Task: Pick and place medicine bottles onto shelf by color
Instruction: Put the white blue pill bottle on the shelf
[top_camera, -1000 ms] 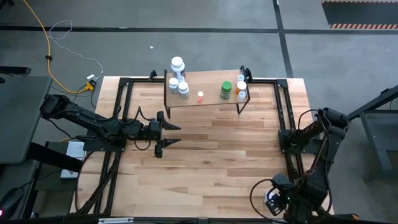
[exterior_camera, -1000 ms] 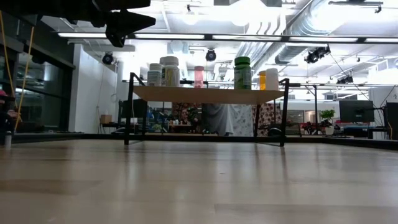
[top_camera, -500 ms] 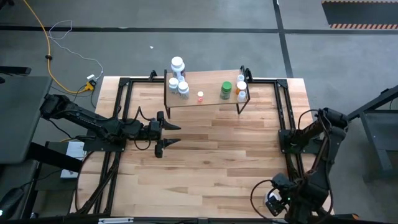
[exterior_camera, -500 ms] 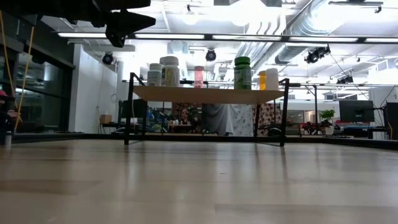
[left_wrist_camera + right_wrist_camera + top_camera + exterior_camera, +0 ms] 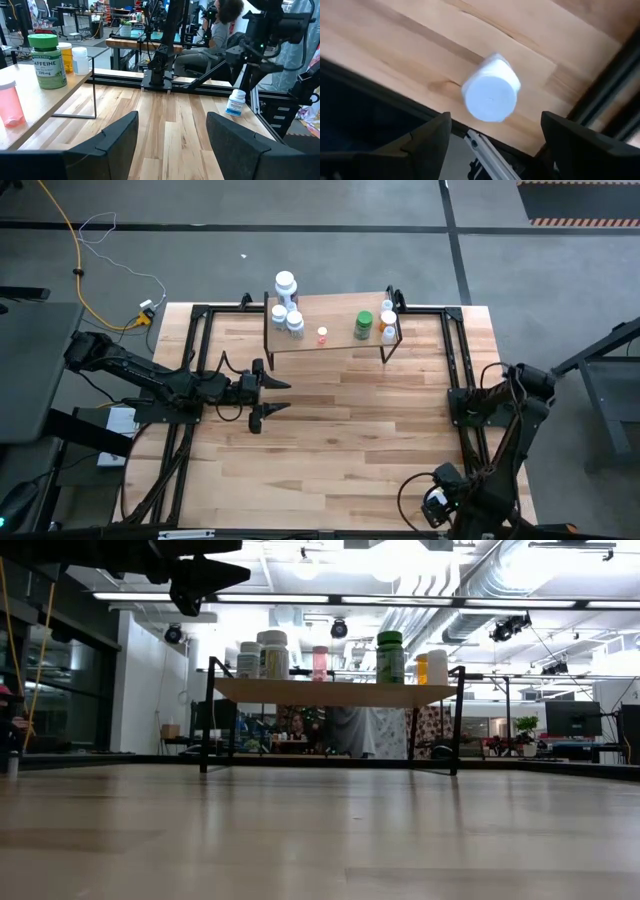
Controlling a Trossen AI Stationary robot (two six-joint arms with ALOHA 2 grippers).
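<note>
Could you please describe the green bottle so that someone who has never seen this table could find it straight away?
Start at the small wooden shelf on black legs at the far edge of the table. Toward its right end stands the green bottle, with an orange bottle and a small white one just beyond it. It is the only green one, with a green cap and "CAFFEINE" on its label.

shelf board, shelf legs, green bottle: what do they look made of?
Shelf board: looks like light wood, matte, faint grain in the left wrist view; solid or laminate unclear. Shelf legs: thin black rods, probably painted metal. Green bottle: likely plastic, smooth with a slight sheen, ribbed green cap, printed label.
</note>
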